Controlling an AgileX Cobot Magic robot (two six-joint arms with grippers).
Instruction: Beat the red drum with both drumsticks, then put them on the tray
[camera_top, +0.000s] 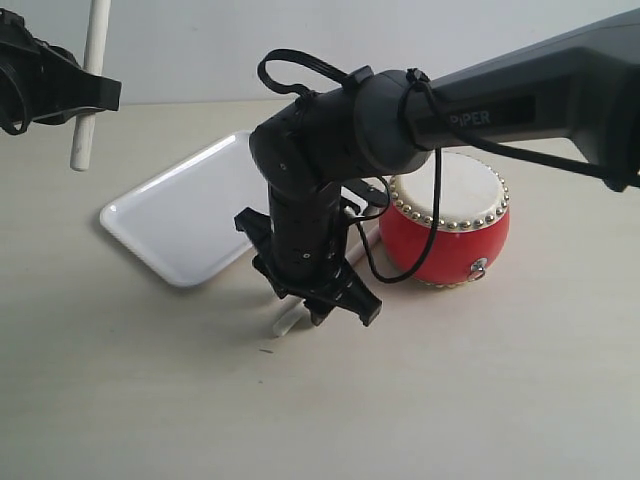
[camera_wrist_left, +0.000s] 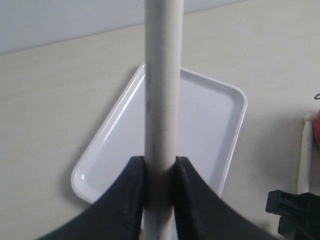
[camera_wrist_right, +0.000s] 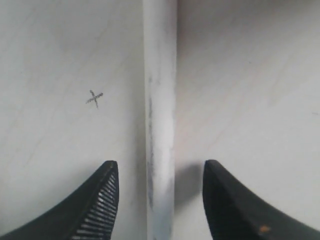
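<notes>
The left gripper (camera_wrist_left: 160, 170) hangs high at the far left of the scene, its jaws clenched on one drumstick (camera_wrist_left: 162, 100), which stands nearly upright with its lower end in the air above the table (camera_top: 480, 400). In the left wrist view this stick runs between the two black jaws, which press it from both sides, with the white tray (camera_wrist_left: 235, 100) lying on the table behind it. The tray (camera_top: 180, 225) rests flat to the left of the middle of the scene, set at an angle, and nothing shows lying in the part of it that can be seen. The red drum (camera_top: 450, 235) stands upright to the right of the tray, cream skin up, a ring of brass studs round its top edge and a small metal ring on its near side. The right arm (camera_top: 520, 100) reaches in from the far right, passes over the drum and bends down so that the right gripper (camera_top: 325, 300) points at the table between tray and drum, slightly nearer. The second drumstick (camera_wrist_right: 160, 125) lies flat on the table there; in the right wrist view it runs between the released jaws, which stand clear of it on both sides. Its pale end (camera_top: 287, 322) shows just left of the gripper, and its far part runs toward the drum's base.
</notes>
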